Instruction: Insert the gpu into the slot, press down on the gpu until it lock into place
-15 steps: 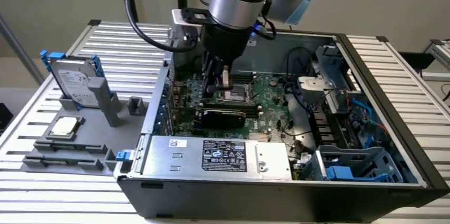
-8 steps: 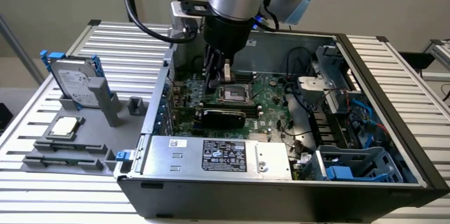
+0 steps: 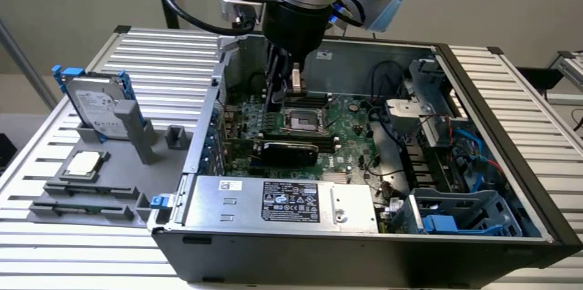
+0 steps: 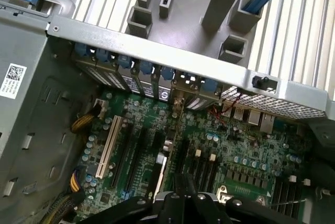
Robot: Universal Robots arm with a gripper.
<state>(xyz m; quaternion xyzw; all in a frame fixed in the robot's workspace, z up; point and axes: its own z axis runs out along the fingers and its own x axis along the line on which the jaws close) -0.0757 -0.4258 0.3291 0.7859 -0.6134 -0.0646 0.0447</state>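
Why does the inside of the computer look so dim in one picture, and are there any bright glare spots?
In the exterior view, the case walls shade the motherboard, while the silver power-supply box catches the room light. In the wrist view, the ribbed table glares pale, the board below is darker, and the gripper is a dark shape.

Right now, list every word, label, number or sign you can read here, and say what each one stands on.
No text here can be read.
Large black label on the silver power-supply box: logos and fine print, too small to read.
Small white sticker on the same box: too small.
White sticker on the case wall: a QR code beside lines of print, too blurred to read.
Hard drive label: unreadable.
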